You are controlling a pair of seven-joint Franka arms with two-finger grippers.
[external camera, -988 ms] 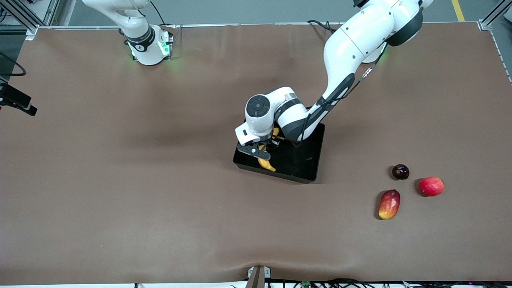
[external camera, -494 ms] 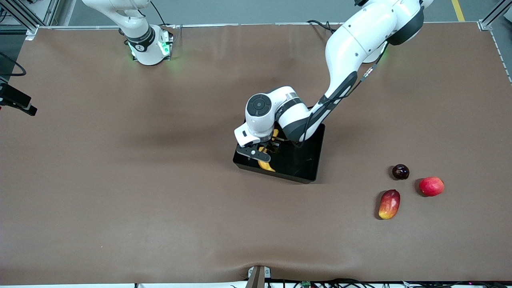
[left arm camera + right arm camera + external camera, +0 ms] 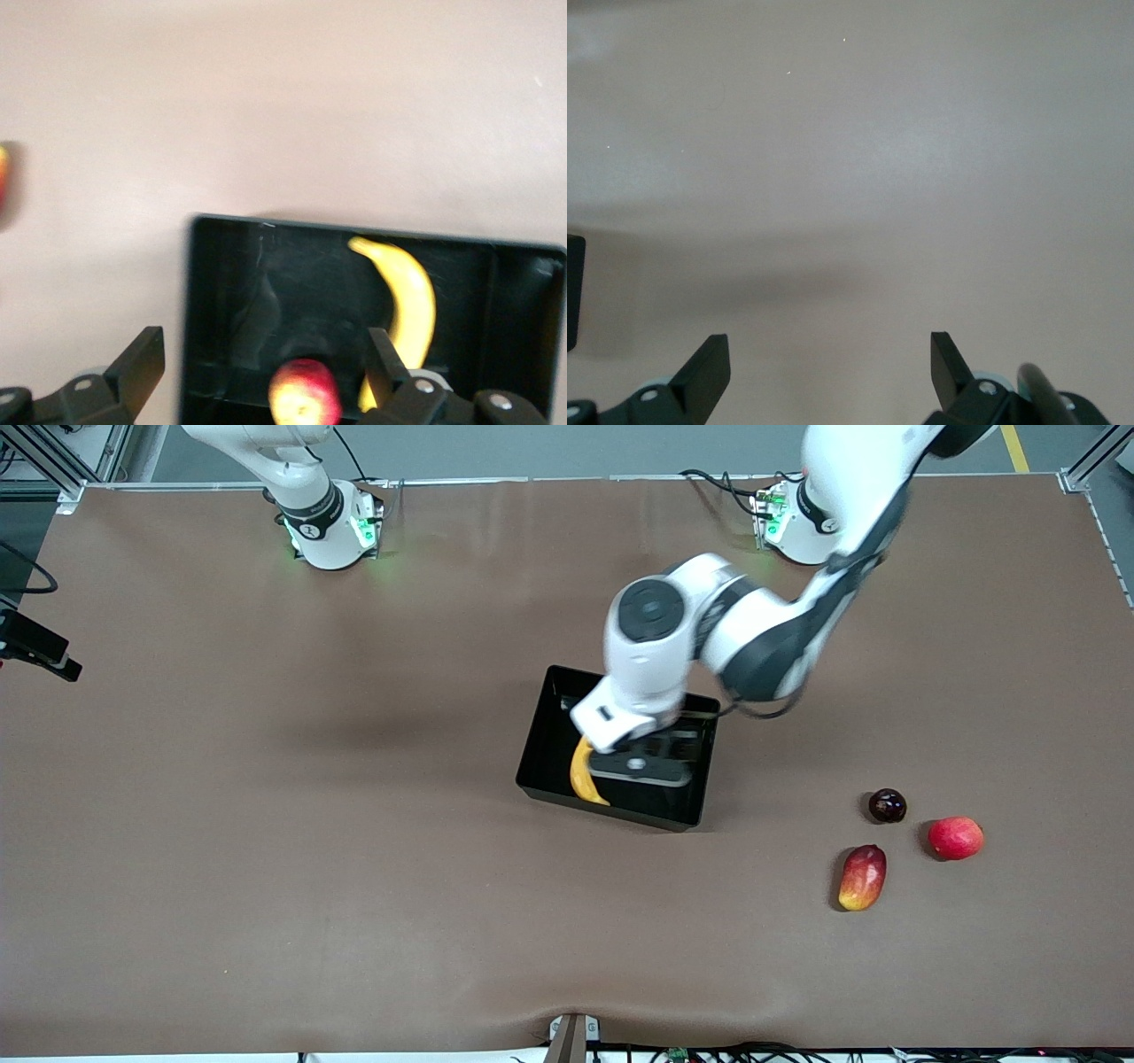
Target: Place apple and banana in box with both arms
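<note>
— What's in the box?

— The black box sits mid-frame in the front view. The banana lies along the wall toward the right arm's end. The left wrist view shows the apple inside the walls too, just beside the banana.

— And the arms?

— The right arm waits, rising from its base out of the top edge of the frame. The right gripper hangs over bare worktop, its fingers apart and empty. The left arm reaches down from the top edge and bends at the elbow. The left gripper hovers over the box, fingers wide apart, holding nothing.

— The surface?

— A brown worktop. Low in the frame, toward the left arm's end, a mango-like fruit, a dark round fruit and a pink-red round fruit lie near one another.
</note>
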